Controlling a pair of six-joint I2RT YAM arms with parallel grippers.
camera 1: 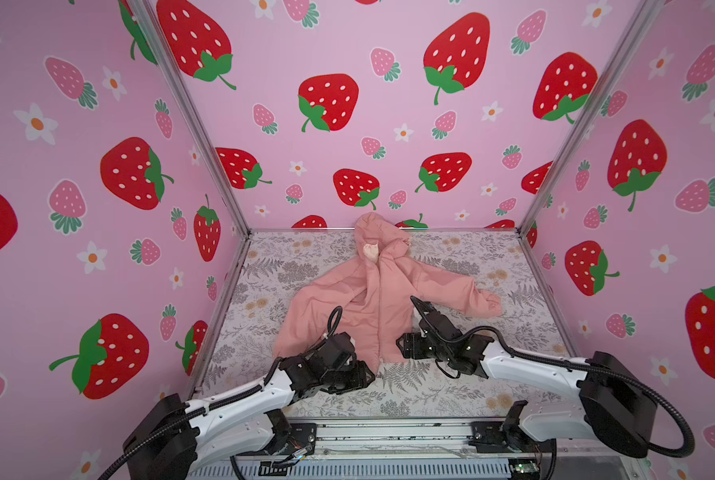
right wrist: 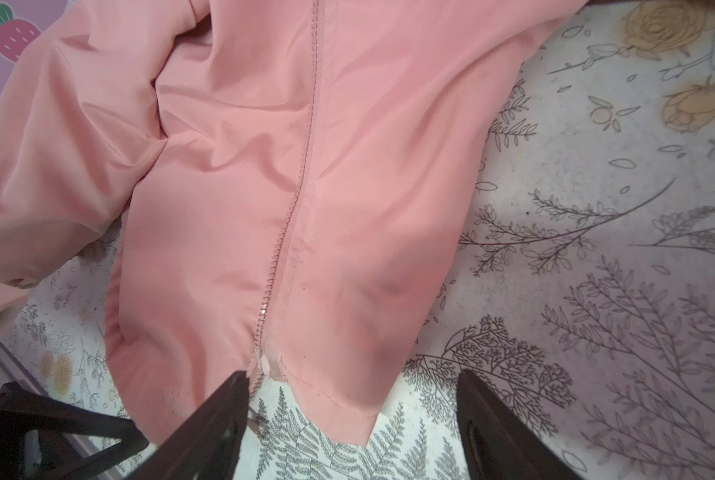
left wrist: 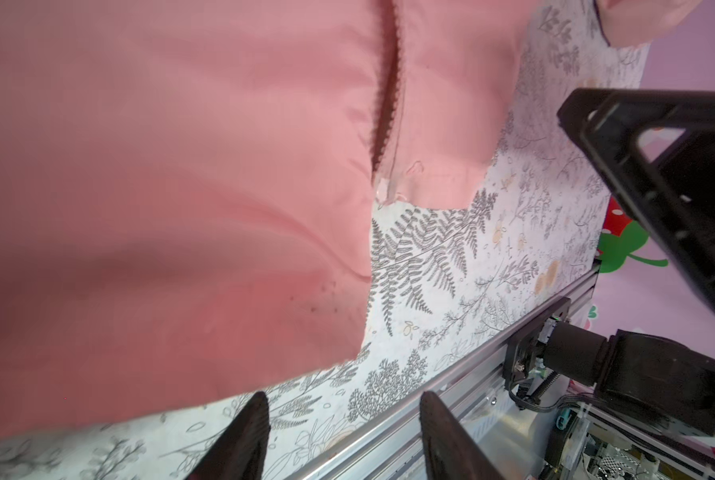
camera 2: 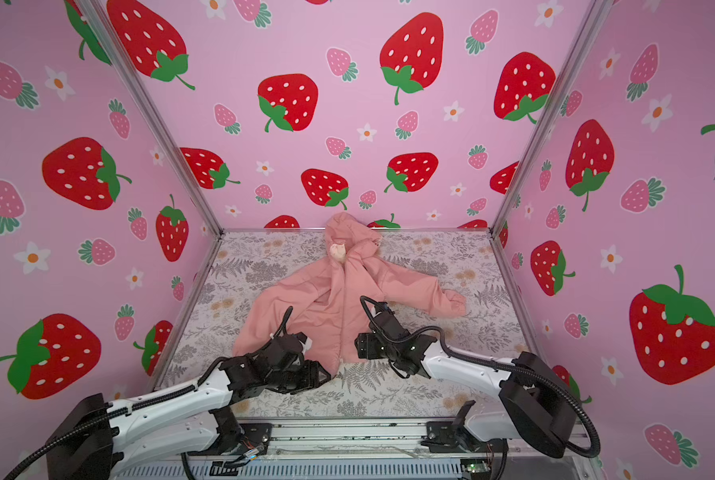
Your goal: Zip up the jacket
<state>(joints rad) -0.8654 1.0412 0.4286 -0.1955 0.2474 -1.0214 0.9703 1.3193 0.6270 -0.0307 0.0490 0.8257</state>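
We see a small salmon-pink hooded fabric jacket (camera 1: 383, 299) lying spread on the grey floral-print tabletop (camera 1: 451, 395), hood toward the back wall. The black left gripper (left wrist: 343, 401) and black right gripper (right wrist: 353, 376) flank its bottom hem, jaws released, grasping nothing.

Bright, even light with soft shadows.
Both top views bow at their edges; the jacket (left wrist: 160, 208) blurs where it lies closest to the left wrist camera.
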